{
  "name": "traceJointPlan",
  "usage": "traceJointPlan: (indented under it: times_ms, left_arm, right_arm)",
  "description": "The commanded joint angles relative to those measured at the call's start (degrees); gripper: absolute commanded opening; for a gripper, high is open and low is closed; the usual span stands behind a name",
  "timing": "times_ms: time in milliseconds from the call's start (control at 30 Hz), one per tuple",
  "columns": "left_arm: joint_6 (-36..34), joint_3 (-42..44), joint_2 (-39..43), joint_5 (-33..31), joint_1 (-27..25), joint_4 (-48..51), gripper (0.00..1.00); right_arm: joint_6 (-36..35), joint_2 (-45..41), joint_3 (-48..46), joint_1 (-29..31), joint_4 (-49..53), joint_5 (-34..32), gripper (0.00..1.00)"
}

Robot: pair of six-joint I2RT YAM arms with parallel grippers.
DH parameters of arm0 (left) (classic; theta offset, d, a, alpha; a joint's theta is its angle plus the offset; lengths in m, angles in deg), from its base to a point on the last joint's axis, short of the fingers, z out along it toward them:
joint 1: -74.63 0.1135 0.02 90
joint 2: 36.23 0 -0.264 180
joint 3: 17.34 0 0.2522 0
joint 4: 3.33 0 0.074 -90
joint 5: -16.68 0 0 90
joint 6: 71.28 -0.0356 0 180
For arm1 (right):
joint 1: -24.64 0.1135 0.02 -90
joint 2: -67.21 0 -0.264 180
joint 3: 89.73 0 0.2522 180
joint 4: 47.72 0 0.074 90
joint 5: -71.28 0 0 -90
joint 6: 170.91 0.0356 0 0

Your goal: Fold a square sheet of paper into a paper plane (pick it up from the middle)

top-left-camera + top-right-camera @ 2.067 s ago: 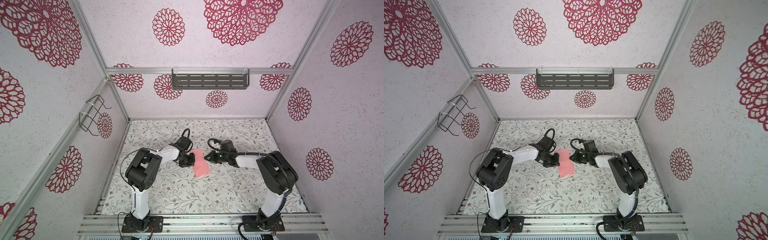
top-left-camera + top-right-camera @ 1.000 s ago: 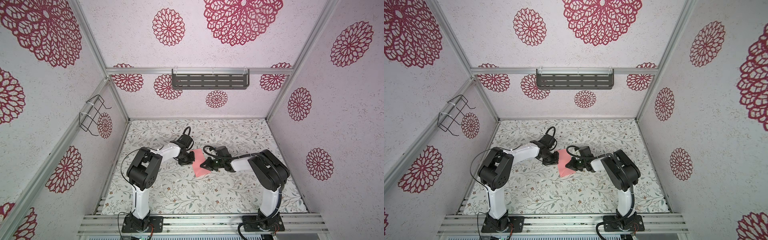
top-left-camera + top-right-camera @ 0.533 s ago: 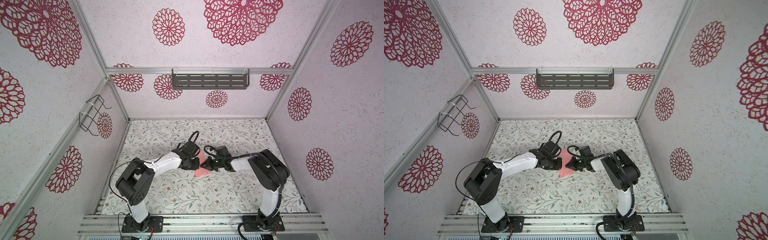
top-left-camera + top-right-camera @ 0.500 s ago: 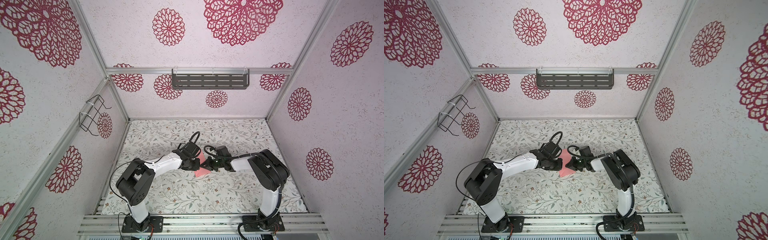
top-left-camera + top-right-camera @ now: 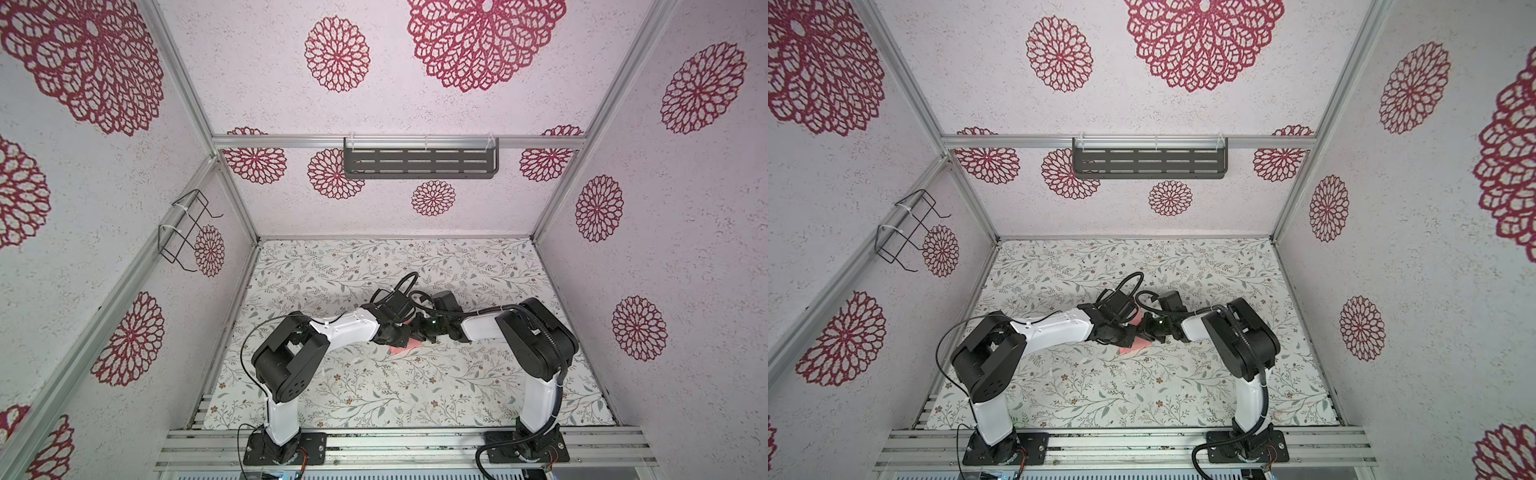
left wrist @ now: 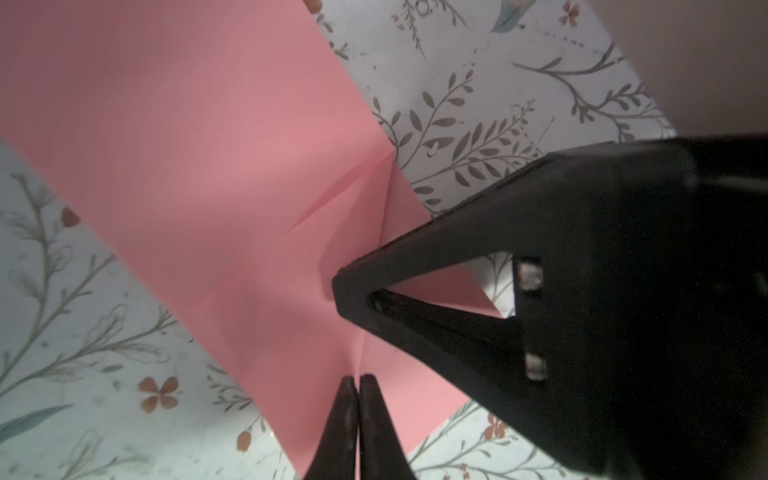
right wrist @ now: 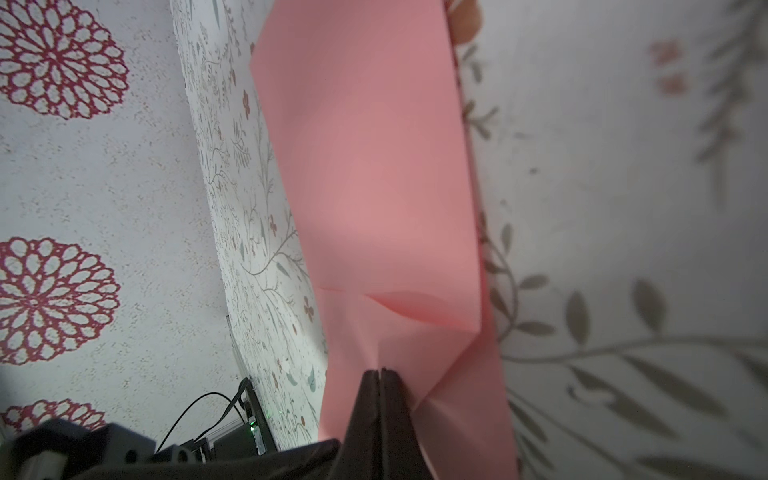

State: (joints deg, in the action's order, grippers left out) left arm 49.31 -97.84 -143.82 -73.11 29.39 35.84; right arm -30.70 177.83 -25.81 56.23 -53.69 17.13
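Note:
The salmon-pink square sheet of paper (image 5: 404, 349) (image 5: 1133, 349) lies creased at the middle of the floral table, mostly hidden under both wrists in both top views. In the left wrist view it (image 6: 216, 166) shows a folded flap and crease lines. My left gripper (image 6: 357, 379) (image 5: 400, 340) is shut, with its tips at a crease of the paper. My right gripper (image 7: 379, 371) (image 5: 418, 335) is shut, with its tips pressed on the paper (image 7: 374, 187). Its black fingers (image 6: 519, 232) reach in close beside the left tips. No paper plane shape shows.
A grey slotted shelf (image 5: 419, 164) hangs on the back wall and a wire basket (image 5: 187, 232) on the left wall. The floral table cover (image 5: 374, 395) runs to an aluminium rail (image 5: 395, 442) at the front. Black cables (image 5: 405, 286) loop above both wrists.
My left arm has stretched to the right, bringing its gripper onto the paper's middle. My right gripper came left onto the paper earlier and has stayed there.

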Motion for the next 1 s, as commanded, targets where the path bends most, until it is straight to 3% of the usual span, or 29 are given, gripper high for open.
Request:
traceJointPlan:
  times_ms: [0,967]
  left_arm:
    - [-1.7,-1.4,-1.4,-0.8,-0.6,-0.1,0.08]
    - [-3.1,4.5,1.8,-3.8,-3.5,1.9,0.06]
  right_arm:
    - [0.6,2.8,-0.9,-0.6,7.7,-4.0,0.01]
    - [1.3,4.5,-0.8,-1.4,7.9,-4.1,0.01]
